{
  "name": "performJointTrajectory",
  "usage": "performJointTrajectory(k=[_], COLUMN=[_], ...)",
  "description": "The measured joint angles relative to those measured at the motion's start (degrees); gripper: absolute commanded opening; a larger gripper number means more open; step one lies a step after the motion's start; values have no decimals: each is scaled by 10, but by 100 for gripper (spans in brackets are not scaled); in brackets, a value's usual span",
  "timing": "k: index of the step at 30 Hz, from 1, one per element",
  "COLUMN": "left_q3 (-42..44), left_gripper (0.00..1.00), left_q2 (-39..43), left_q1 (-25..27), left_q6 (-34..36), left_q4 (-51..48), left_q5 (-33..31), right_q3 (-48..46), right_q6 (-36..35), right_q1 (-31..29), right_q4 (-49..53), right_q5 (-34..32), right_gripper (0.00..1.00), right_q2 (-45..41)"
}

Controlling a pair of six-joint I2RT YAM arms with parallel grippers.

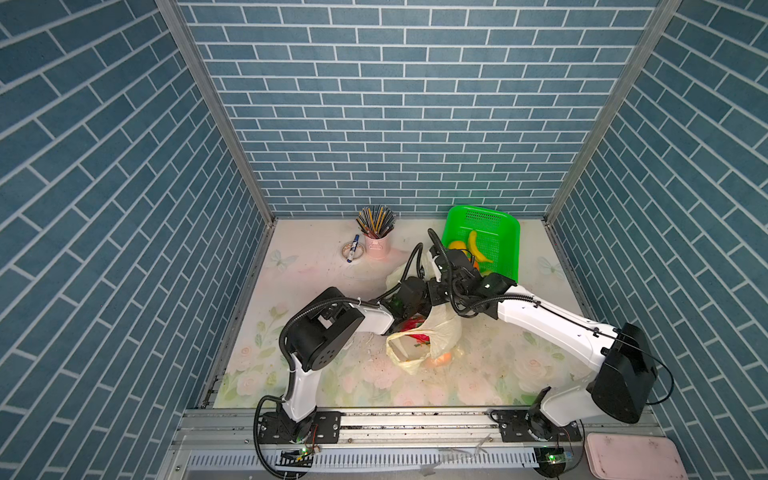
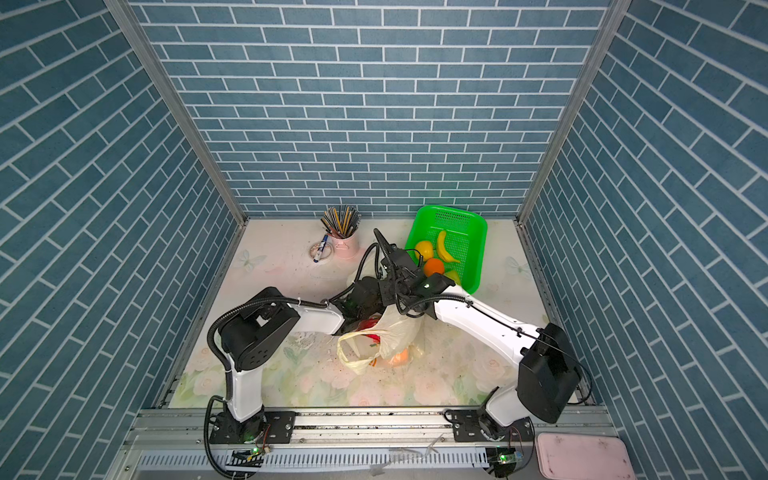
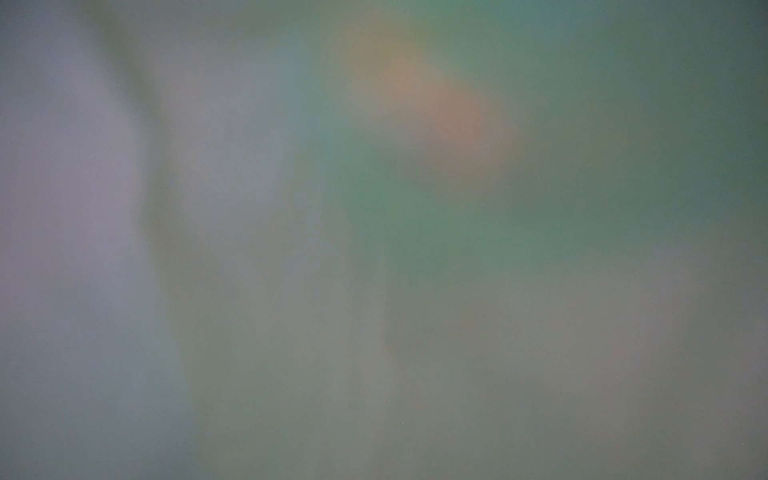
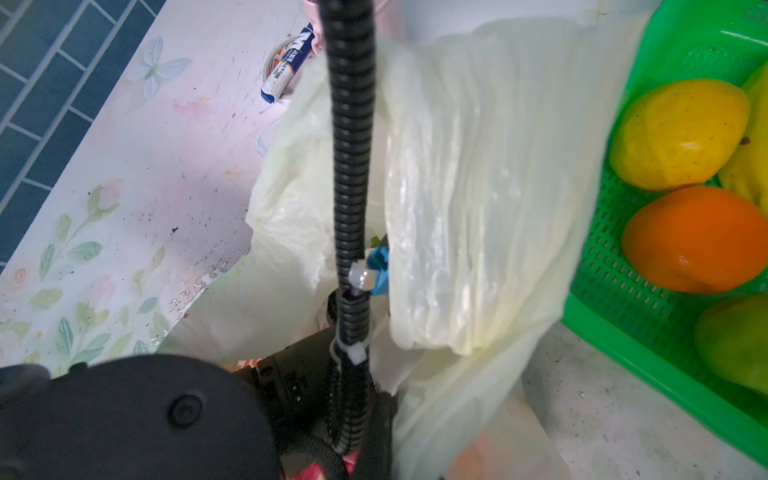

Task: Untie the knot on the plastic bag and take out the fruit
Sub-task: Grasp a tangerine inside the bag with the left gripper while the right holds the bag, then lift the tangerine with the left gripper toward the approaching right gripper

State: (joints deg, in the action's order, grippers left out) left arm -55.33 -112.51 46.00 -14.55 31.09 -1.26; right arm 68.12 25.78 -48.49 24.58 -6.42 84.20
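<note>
The plastic bag [image 1: 442, 328] lies at the middle of the tabletop [image 1: 316, 266], its mouth gaping toward the near edge, one loop handle [image 1: 406, 366] slack in front. A pink-red dragon fruit [image 1: 417, 325] shows inside the mouth, and an orange fruit [image 1: 443, 360] glows through the film at the bag's near side. The left hand [image 1: 409, 300] reaches down into the bag; its fingers are buried and the left wrist view is only a blur, so I cannot tell how wide it stands. The right hand [image 1: 435, 289] is closed and, hidden by film, seems to pinch the bag's far wall, which hangs raised. Toward the far right corner the green basket [image 2: 465, 232] holds a yellow fruit [image 2: 424, 249], a round orange [image 2: 434, 266], a green fruit [image 2: 453, 275] and a banana [image 2: 445, 248].
</note>
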Motion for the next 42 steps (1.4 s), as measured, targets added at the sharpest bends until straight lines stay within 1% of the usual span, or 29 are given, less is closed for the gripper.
performJointTrajectory(k=[7,13,19,26,31,36,42], left_q3=[30,44,75,127,157,195,233], left_gripper=[48,47,47,47,47,47,47], left_q2=[52,109,169,266,334,393,464], left_q1=[-2,-2,-2,-2,-2,-3,-4], left_q6=[-2,-2,-2,-2,-2,2,30], left_q4=[-8,-17,-26,-31,-15,11,59], left_q5=[13,23,38,61,70,74,98], right_q3=[-4,-13,-19,-33,-44,-45,-52], right_q6=[4,13,19,30,30,30,30], right_q1=[0,3,11,18,18,19,19], right_q4=[0,0,0,-2,-6,-13,-14], right_q5=[-17,-30,-31,-30,-16,12,47], right_gripper=[8,8,8,10,12,12,17], right_q2=[-13,-17,-17,-17,-16,-7,-4])
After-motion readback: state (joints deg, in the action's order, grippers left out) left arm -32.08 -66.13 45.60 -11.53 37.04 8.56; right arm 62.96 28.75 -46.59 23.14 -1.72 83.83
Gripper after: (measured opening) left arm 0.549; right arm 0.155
